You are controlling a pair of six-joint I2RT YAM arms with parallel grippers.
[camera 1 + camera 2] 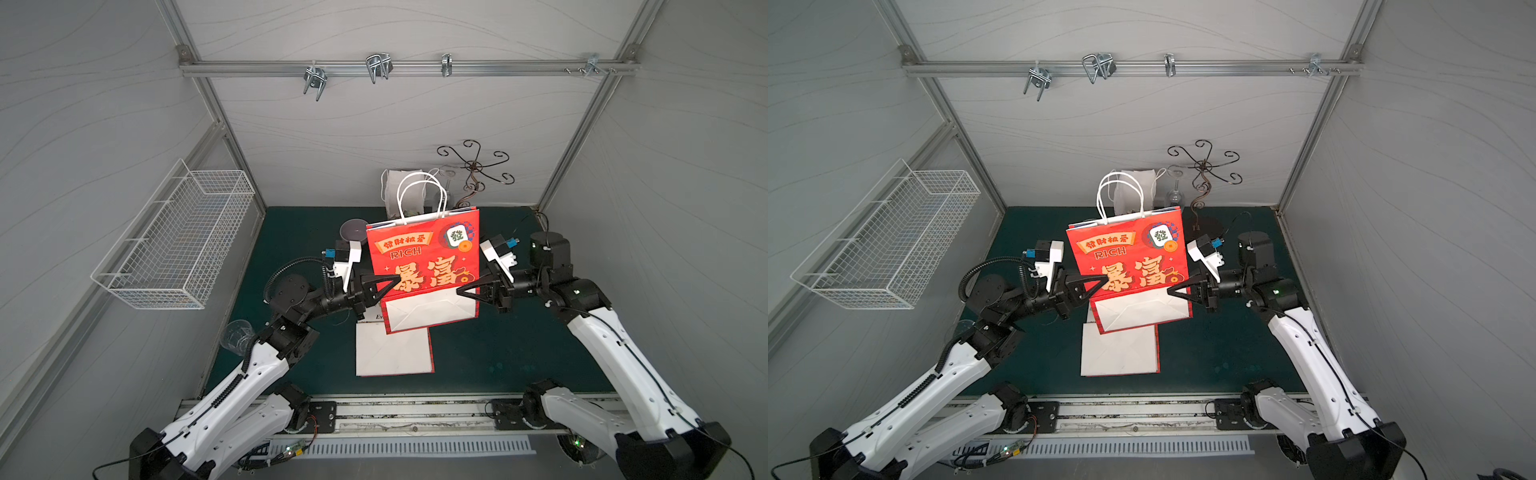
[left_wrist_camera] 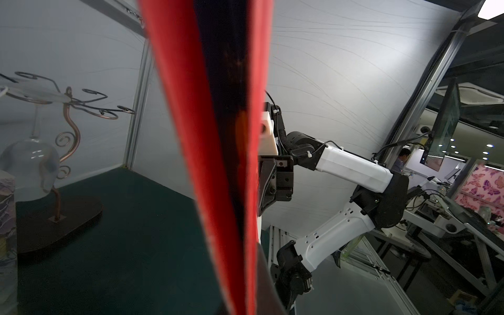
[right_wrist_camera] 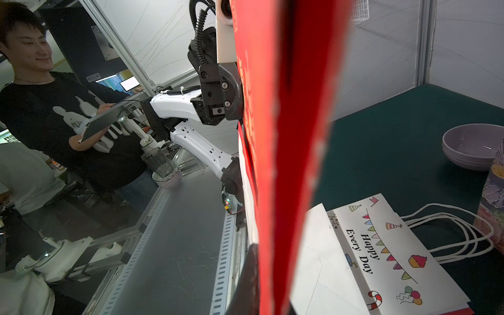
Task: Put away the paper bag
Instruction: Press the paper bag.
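Aloft between two arms, the red bag (image 1: 424, 257) hangs upright above the desk (image 1: 519, 340): left gripper (image 1: 397, 284) jaws clenched on its left edge, right gripper (image 1: 459, 289) jaws clenched on its right edge.

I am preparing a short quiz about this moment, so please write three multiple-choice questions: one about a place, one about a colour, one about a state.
1. Where is the wire basket?
A. On the green mat
B. Mounted on the side wall by the left arm
C. Hanging from the top rail

2. What colour are the handles of the red paper bag?
A. White
B. Black
C. Red

3. How is the red paper bag held?
A. By neither gripper
B. By the right gripper only
C. Between left gripper and right gripper, above the mat

Answers:
1 B, it sits on the wall, off the mat.
2 A, white loops rise above the bag's top.
3 C, fingers pinch both side edges.
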